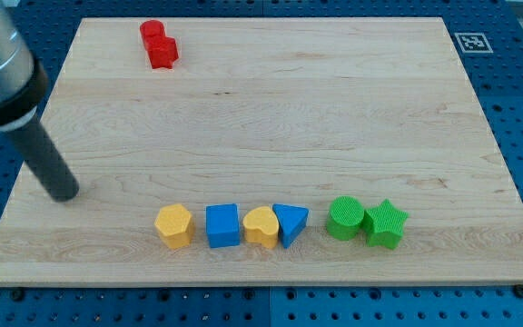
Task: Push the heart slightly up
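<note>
A yellow heart block (261, 226) lies in a row near the view's bottom, touching a blue triangle block (291, 223) on its right and a blue cube (223, 225) on its left. A yellow hexagon block (174, 225) sits at the row's left end. My tip (64, 193) rests on the board at the view's left, well to the left of the row and slightly above it, apart from every block.
A green cylinder (345, 218) and a green star (386, 224) touch each other right of the row. A red block (159, 44) sits near the view's top left. The wooden board (289, 109) ends at a blue perforated table; a marker tag (471, 42) is at top right.
</note>
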Robot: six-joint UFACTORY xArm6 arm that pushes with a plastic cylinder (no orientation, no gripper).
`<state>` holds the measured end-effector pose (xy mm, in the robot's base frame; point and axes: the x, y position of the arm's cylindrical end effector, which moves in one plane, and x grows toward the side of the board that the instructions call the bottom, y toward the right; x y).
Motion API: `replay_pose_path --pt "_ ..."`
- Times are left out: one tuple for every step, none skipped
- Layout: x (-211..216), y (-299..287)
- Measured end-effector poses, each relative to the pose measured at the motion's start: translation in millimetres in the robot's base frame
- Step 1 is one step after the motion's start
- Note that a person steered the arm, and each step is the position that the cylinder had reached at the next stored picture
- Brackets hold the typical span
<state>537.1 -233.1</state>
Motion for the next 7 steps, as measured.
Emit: replay_pose_path --pt "51 19" --pt "82 68" --pt "82 155" --pt "69 220" --pt "31 220" --pt "28 216" --pt "58 217"
